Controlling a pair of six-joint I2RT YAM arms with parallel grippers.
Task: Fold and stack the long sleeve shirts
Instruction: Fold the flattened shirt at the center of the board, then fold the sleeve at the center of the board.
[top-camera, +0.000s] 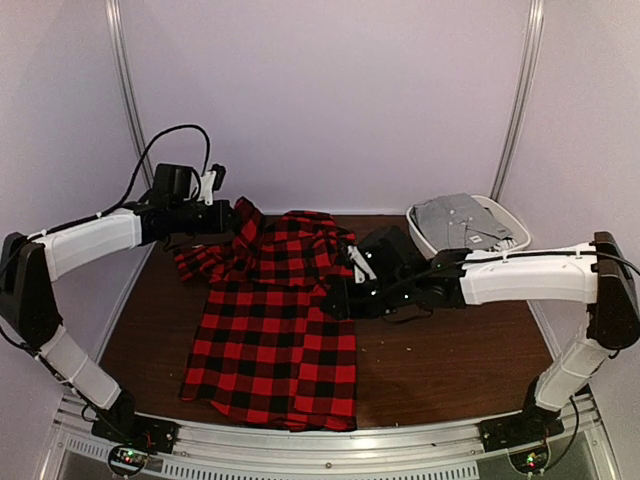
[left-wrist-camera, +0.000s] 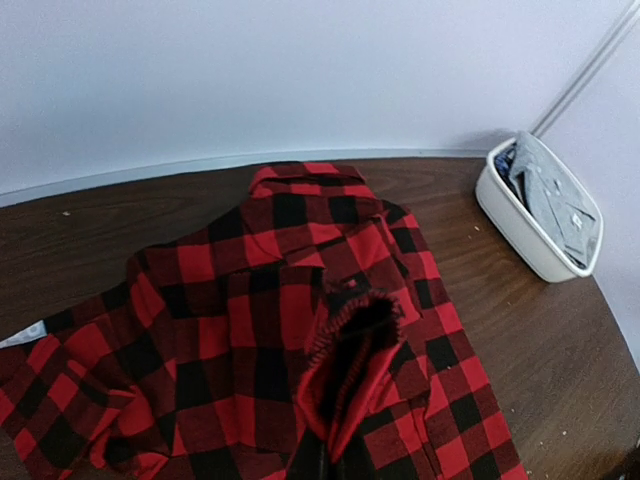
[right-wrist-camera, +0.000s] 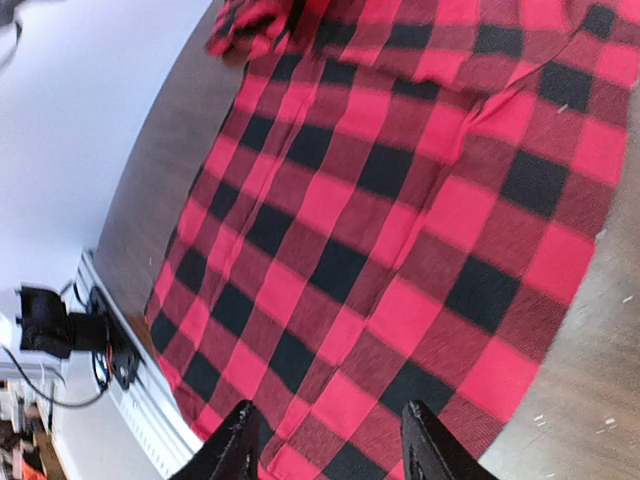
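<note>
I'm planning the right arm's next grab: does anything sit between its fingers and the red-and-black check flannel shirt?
Nothing visible does. The right gripper hangs open just above the red-and-black check flannel shirt, only bare cloth beneath. The white bin stands apart, far right.

No legible text, label or number — none anywhere

The shirt (top-camera: 268, 340) is soft matt woven flannel; the table (top-camera: 440, 360) dark matt wood; the bin (left-wrist-camera: 520, 235) glossy white plastic.
</note>
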